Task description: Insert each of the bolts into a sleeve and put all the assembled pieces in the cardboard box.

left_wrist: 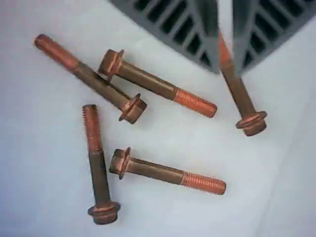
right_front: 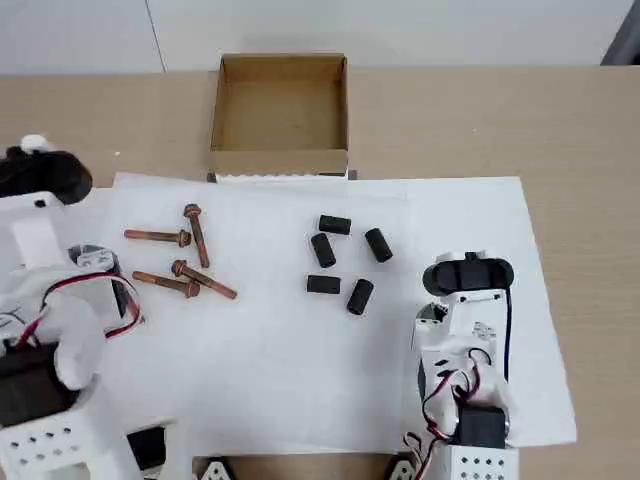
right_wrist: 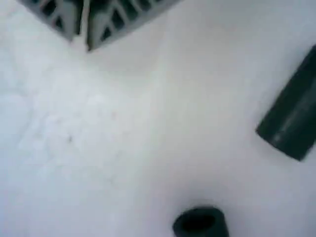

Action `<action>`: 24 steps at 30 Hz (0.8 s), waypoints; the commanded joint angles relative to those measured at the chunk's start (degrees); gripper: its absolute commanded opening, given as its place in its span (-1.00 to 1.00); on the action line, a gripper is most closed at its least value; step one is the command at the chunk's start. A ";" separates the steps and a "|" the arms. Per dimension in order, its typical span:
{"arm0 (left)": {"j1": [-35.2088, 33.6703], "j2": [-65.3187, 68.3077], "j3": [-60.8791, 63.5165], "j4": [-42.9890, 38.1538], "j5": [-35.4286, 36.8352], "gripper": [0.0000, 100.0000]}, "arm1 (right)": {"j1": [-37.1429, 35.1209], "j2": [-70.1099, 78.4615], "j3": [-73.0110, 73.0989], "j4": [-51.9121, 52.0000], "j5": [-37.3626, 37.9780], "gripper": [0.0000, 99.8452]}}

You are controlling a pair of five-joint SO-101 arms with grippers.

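Observation:
Several copper bolts (right_front: 182, 258) lie scattered on the left of the white paper (right_front: 270, 380). Several black sleeves (right_front: 345, 256) lie near its middle. The open cardboard box (right_front: 216, 110) stands at the back. The left wrist view looks down on the bolts (left_wrist: 148, 84). My left gripper (left_wrist: 226, 69) hangs shut above them, and one bolt (left_wrist: 244, 101) shows through the thin slit between its grey fingers (left_wrist: 187, 27). My right gripper (right_wrist: 84, 42) is shut over bare paper, with two sleeves (right_wrist: 289, 118) (right_wrist: 200, 222) lying apart from it.
The left arm (right_front: 50, 320) stands at the front left. At the front right is the right arm (right_front: 465, 310), just right of the sleeves. Bare paper lies between the two arms. The wooden table (right_front: 560, 120) extends around the paper.

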 commanded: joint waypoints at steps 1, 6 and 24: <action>0.00 2.29 -2.24 0.26 -7.82 -0.98 | -0.31 -0.40 -5.71 1.01 0.26 -0.99; 0.00 6.51 -2.33 0.62 -7.38 -0.98 | -0.22 -0.22 -13.27 5.32 0.26 -0.99; 0.00 18.20 -2.33 3.08 -7.30 -0.98 | -0.31 47.96 -52.66 13.41 0.62 -0.99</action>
